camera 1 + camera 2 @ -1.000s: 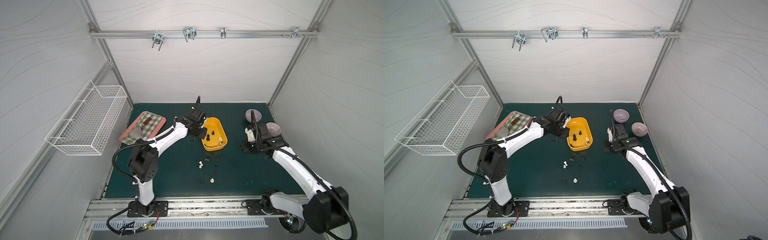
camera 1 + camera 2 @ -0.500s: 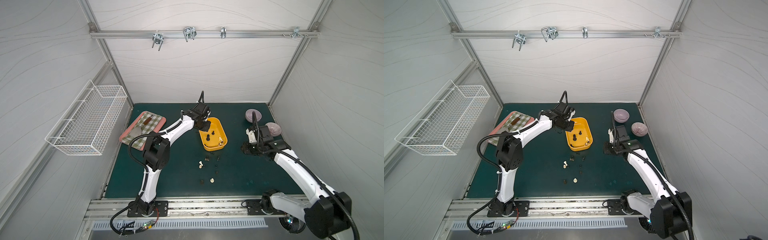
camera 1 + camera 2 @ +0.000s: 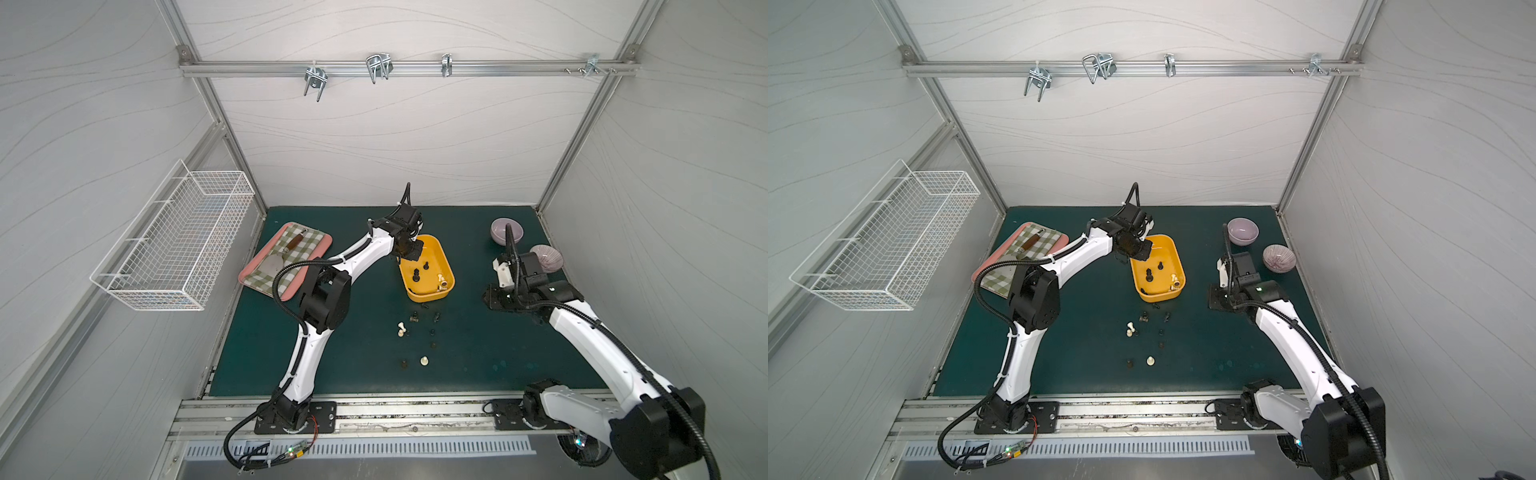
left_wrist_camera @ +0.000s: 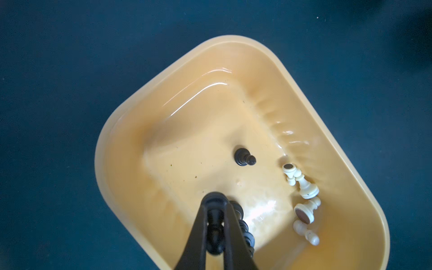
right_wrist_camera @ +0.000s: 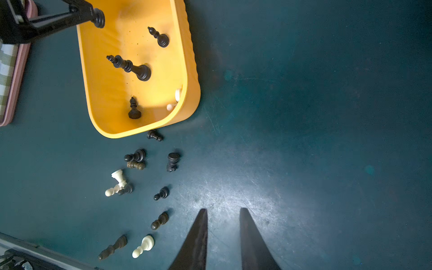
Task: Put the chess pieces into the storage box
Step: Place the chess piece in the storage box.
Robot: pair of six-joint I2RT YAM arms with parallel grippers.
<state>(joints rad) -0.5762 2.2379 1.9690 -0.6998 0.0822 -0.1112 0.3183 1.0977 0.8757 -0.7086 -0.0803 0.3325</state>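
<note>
The yellow storage box point(image 3: 430, 249) point(image 3: 1163, 249) stands mid-mat. Inside it are black chess pieces point(image 5: 131, 66) and white ones point(image 4: 302, 184) lying against one wall. My left gripper point(image 3: 411, 251) point(image 4: 214, 201) hovers over the box's far left end, shut on a black chess piece point(image 4: 214, 233), whose round base point(image 5: 99, 18) shows at the fingertips. Several loose chess pieces, dark point(image 5: 136, 156) and white point(image 5: 119, 177) point(image 3: 424, 360), lie on the mat in front of the box. Right of the box, my right gripper point(image 3: 492, 297) point(image 5: 223, 209) is open over bare mat and holds nothing.
A pink tray with checked cloth point(image 3: 286, 257) lies at the left of the mat. Two purple bowls point(image 3: 506, 230) point(image 3: 546, 257) stand at the back right, close behind my right arm. A white wire basket point(image 3: 174, 249) hangs on the left wall.
My left gripper has swung from beside the box's left rim to above its far end, still holding the black piece. The right arm has barely moved.
</note>
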